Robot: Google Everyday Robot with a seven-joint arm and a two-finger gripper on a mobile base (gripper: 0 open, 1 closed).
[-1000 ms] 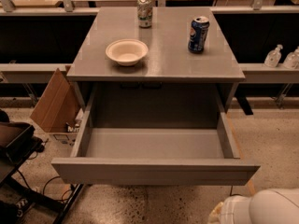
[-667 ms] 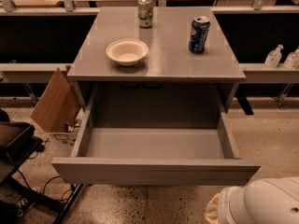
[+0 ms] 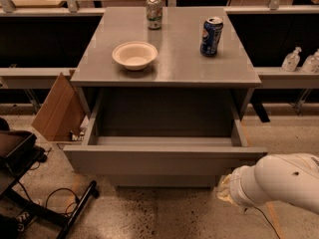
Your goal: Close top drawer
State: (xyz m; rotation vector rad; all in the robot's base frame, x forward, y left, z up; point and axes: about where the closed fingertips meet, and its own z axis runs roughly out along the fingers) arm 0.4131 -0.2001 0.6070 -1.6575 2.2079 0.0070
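The top drawer (image 3: 159, 159) is a wide grey drawer with a flat front, standing partly pulled out of the grey cabinet (image 3: 179, 71). Its side walls and a strip of floor show, and I see nothing inside it. My white arm comes in from the lower right. Its gripper (image 3: 225, 190) end sits low, just in front of and below the right part of the drawer front. I cannot tell if it touches the front.
On the cabinet top stand a white bowl (image 3: 134, 55), a green-white can (image 3: 154, 12) and a blue can (image 3: 211, 36). An open cardboard box (image 3: 59, 108) leans at the left. Black equipment with cables (image 3: 20, 158) is at lower left. Two bottles (image 3: 291, 59) stand on the right shelf.
My arm has moved left and down toward the drawer front. The drawer has slid partway into the cabinet, so less of its floor shows.
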